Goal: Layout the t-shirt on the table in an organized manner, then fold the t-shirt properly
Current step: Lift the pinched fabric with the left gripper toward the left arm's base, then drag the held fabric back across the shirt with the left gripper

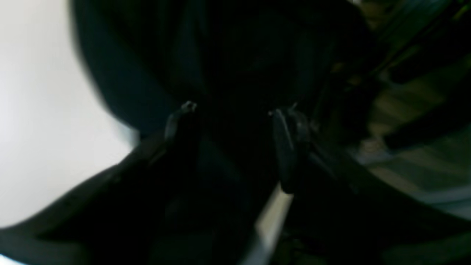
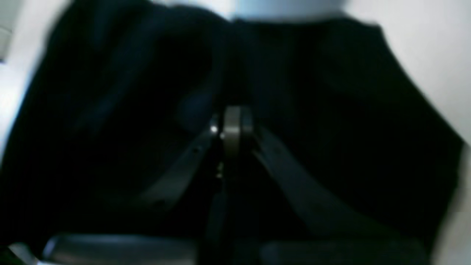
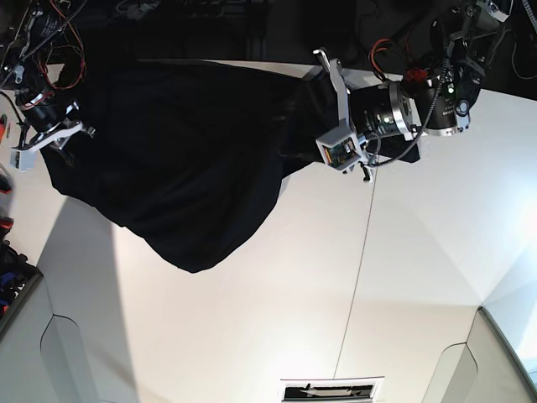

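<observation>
The black t-shirt [image 3: 176,159] lies bunched over the far left part of the white table [image 3: 336,294], showing only plain black. My left gripper [image 1: 235,110] is half open, its fingers [image 1: 285,129] well above the dark cloth [image 1: 220,55], with nothing pinched between them. In the base view the left arm [image 3: 377,113] reaches in at the shirt's right edge. My right gripper [image 2: 232,117] is shut at the shirt's left edge, and black cloth [image 2: 331,92] lies well below its tips. That view is blurred.
A thin dark seam [image 3: 362,277] runs down the tabletop. Red and blue items [image 3: 5,239] sit at the left border beside a grey bin [image 3: 17,294]. Loose wires [image 3: 50,25] hang behind the right arm. A slotted vent [image 3: 331,390] lies at the near edge.
</observation>
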You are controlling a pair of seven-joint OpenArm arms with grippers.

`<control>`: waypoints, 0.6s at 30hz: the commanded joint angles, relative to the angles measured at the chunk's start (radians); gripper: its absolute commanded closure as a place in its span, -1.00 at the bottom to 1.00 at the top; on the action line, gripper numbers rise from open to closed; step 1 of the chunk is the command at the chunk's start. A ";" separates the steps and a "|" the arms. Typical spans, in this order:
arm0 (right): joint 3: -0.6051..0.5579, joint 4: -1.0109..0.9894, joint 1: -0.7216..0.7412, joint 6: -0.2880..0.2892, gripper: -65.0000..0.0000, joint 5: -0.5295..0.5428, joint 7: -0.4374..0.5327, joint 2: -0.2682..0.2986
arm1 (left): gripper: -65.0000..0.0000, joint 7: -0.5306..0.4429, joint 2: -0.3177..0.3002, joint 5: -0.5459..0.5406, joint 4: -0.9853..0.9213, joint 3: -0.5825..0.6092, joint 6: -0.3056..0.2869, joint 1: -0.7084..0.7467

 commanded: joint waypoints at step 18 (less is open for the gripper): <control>-0.257 -0.062 0.106 -0.011 1.00 -0.314 0.037 -0.111 | -0.06 -0.129 0.278 0.073 -0.726 -0.033 0.023 -0.460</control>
